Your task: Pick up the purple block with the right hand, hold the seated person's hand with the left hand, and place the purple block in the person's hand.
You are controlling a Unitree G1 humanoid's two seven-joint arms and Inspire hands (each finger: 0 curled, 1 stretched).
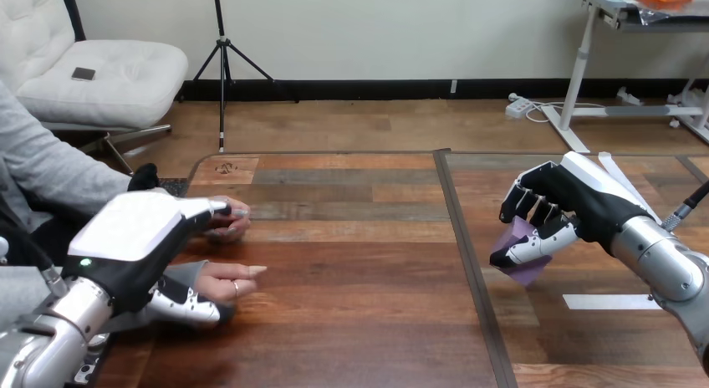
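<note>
Head view: R hand (577, 200) has fingers + thumb curled round small purple block (525, 256), at R part of brown wooden plank surface (351, 329). L hand (125, 237) sits over person's hand (224, 281) near surface's L edge, touching it; can't tell if it grips. Block is well apart from person's hand.

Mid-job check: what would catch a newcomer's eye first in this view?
The right hand stands out at the right of the table, its fingers curled round the purple block. At the left, the left hand lies over the person's hands, well apart from the block.
</note>
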